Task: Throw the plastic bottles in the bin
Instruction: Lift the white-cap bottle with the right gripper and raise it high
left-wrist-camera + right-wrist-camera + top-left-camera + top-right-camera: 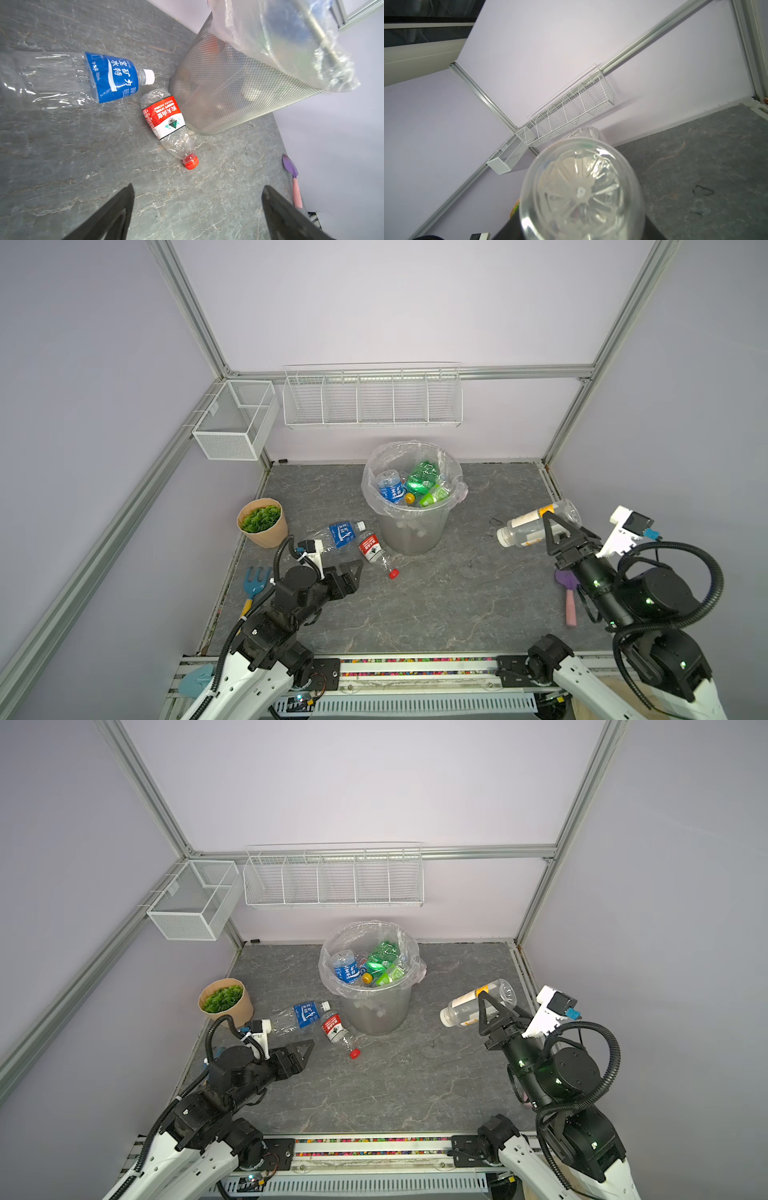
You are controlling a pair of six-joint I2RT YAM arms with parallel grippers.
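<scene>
Grey marbled worktop [436, 601], pale lilac walls, nothing fancy. Most of the job looks to be done already: a round grey translucent bin lined with a clear bag [409, 533] is seen well filled with plastic bottles [417, 485]. A blue-labelled one, a few green ones and a yellow cap can be picked out. More pale shapes can be made out low down through the wall.

Three bottles are reckoned to be left, as far as can be seen. One, a clear bottle with a white and orange label [524, 526], is clamped crosswise in the right fingers [559, 543], which are closed round its middle. It seems to be held up off the worktop, cap end sticking out of the fingers on the bin side, base out the other. The bin is well apart from those fingers, so a carry across is probably needed before anything gets dropped.

Over on the other arm, the left fingers [116, 216] are spread wide with nothing between them. Just ahead of them a crumpled clear bottle with a red and white label and red cap [166, 120] is lying flat, base end just beside the foot of the bin, maybe touching. Further ahead and off to one side, a squashed clear bottle with a blue label and white cap [112, 80] is lying too. Neither has been picked up yet.
</scene>
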